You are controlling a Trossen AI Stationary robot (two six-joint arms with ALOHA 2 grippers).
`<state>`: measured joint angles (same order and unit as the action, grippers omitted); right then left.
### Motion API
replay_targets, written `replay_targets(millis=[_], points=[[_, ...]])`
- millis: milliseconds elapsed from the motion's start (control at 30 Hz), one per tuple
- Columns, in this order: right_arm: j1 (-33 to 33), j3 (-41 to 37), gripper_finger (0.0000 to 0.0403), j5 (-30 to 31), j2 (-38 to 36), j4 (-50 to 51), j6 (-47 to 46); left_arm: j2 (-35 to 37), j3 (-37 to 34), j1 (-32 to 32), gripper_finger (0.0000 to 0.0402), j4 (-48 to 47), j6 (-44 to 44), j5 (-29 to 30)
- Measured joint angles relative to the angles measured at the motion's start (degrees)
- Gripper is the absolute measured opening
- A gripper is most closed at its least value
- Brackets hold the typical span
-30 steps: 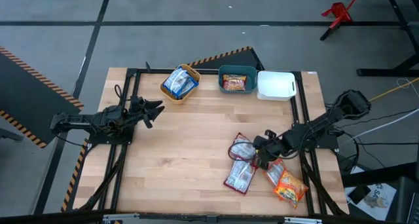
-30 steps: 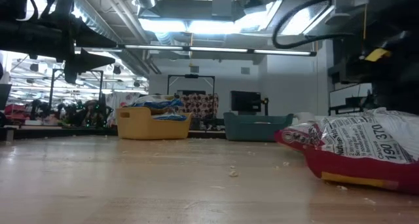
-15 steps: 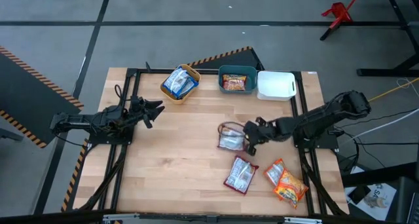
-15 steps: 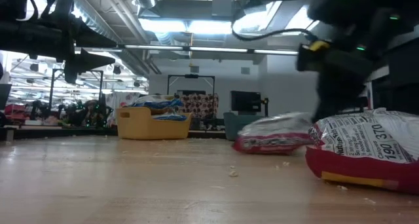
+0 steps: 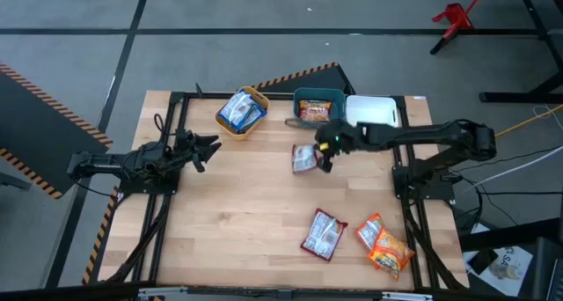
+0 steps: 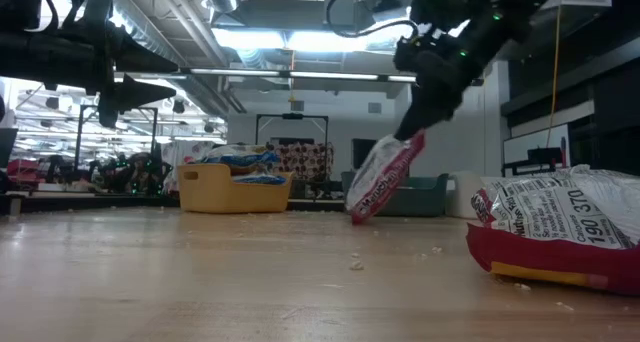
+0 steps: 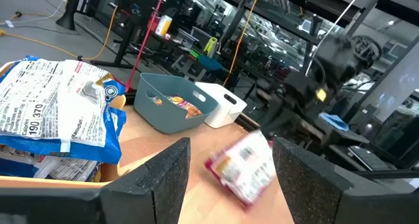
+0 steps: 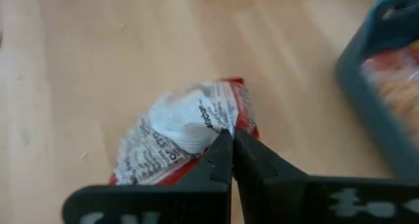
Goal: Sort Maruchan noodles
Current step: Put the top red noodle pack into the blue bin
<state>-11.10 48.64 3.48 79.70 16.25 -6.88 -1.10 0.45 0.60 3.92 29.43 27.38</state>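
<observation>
Lifted off the wooden table [image 5: 255,204] since earlier, the red packet [image 5: 304,158] hangs pinched in the right gripper [image 5: 322,153] near the teal bin [image 5: 318,97].

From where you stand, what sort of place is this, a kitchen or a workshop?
Most likely a robotics lab or workshop, not a kitchen. A wooden table stands on a concrete floor with striped hazard tape, two robot arms are mounted at its sides, and the low view shows bare ceiling pipes and racks of equipment behind.

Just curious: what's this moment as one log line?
right gripper: shut on red packet, lifted near teal bin | left gripper: open, waiting
</observation>
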Motion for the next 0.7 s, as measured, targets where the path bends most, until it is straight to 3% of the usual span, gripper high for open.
replay_targets(millis=[367,500,700], points=[[-9.45,10.13,0.0000,-5.96,-0.04,2.98,9.81,0.00,0.00,0.00,0.0212,0.00,0.02,0.00],[-11.53,12.85,0.0000,-6.71,-0.07,5.05,11.85,0.00,0.00,0.00,0.0212,0.00,0.04,0.00],[-12.10,13.62,0.0013,-12.73,0.13,12.52,15.03,0.00,0.00,0.01,0.0212,0.00,0.02,0.01]])
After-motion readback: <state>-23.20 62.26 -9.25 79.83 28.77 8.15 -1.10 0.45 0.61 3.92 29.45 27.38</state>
